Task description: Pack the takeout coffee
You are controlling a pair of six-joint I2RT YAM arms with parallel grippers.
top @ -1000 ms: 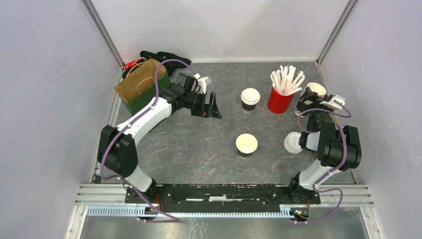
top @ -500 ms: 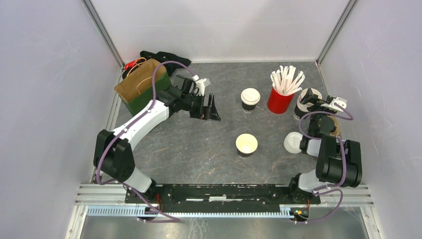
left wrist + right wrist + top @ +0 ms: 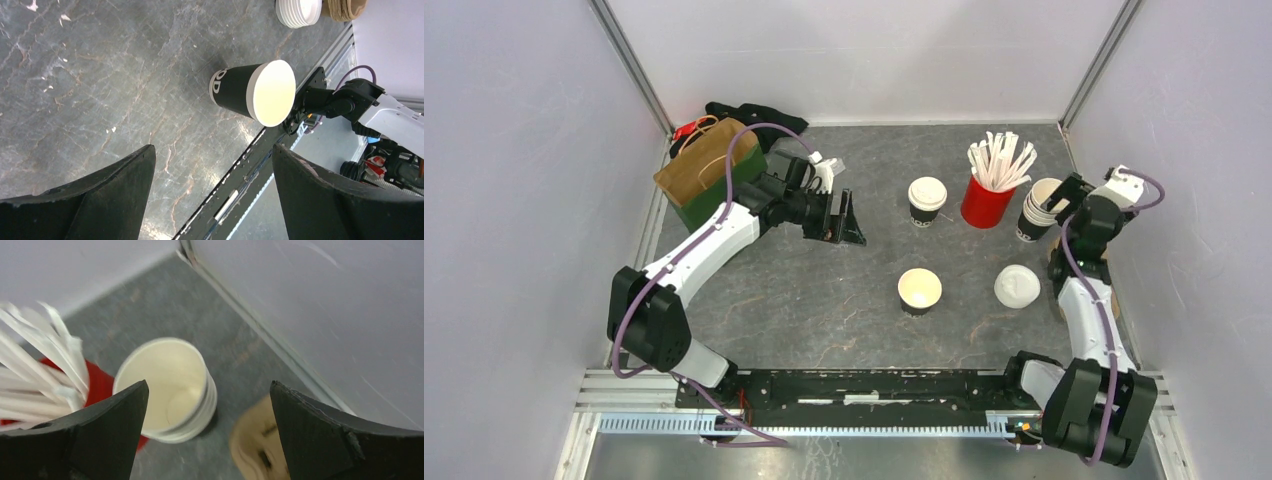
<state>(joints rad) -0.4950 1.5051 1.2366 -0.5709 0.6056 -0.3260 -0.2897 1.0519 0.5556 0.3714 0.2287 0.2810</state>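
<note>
Moved: right hand has turned and shifted a little, still over the stack of lidless cups; left arm has barely shifted.
Right end effector [image 3: 1060, 199]: spread wide, empty, over the stack of lidless cups [image 3: 1036, 208].
Left end effector [image 3: 844, 218]: spread wide, empty, near the paper bag [image 3: 707, 168].
Takeout coffee [image 3: 927, 200]: one lidded cup, upright, just left of the red stirrer holder [image 3: 988, 201].
Lidless cup [image 3: 919, 291]: upright, mid-tabletop.

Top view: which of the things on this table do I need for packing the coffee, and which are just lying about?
For the job:
lidded cup
paper bag, the likely place to pack it

Lying about:
red cup of stirrers
stack of empty cups
stack of lids
black cloth
lidless cup, unsure
</note>
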